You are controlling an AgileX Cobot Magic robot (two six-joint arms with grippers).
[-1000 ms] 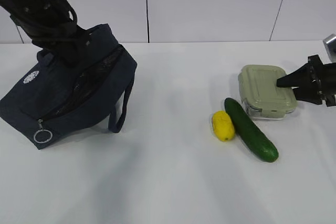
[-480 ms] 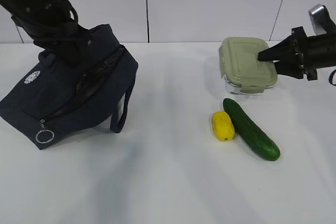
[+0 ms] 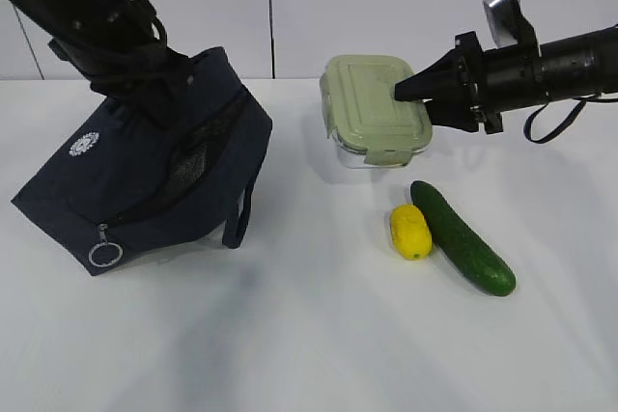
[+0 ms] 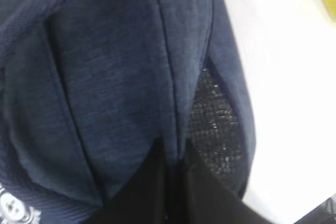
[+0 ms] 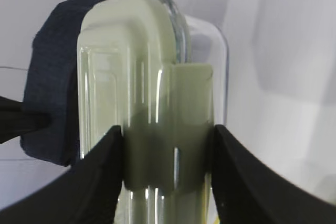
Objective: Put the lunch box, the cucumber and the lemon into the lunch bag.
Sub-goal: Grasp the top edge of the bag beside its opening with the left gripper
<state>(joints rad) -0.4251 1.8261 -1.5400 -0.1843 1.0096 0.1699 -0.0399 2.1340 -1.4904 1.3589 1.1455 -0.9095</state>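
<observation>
The navy lunch bag (image 3: 145,180) sits tilted at the left, its top slit gaping onto black mesh lining (image 4: 215,124). My left gripper (image 3: 159,94) is shut on a fold of the bag's fabric (image 4: 105,77) beside that slit, its dark fingers (image 4: 142,192) pinched together around the cloth. My right gripper (image 3: 406,94) is shut on the lunch box (image 3: 372,108), which hangs in the air mid-table, right of the bag. In the right wrist view the fingers (image 5: 102,177) clamp the sage-green lid clip (image 5: 168,129). The lemon (image 3: 410,231) and cucumber (image 3: 462,237) lie side by side on the table.
The white table (image 3: 309,335) runs to a pale panelled wall behind. The bag's loop handle (image 3: 238,224) droops onto the table, and a metal ring pull (image 3: 104,255) hangs at its lower left corner. A cable (image 3: 550,123) loops under the right arm.
My right gripper has lifted the lunch box off the table and carried it left towards the bag. The left arm has shifted the bag slightly right.
</observation>
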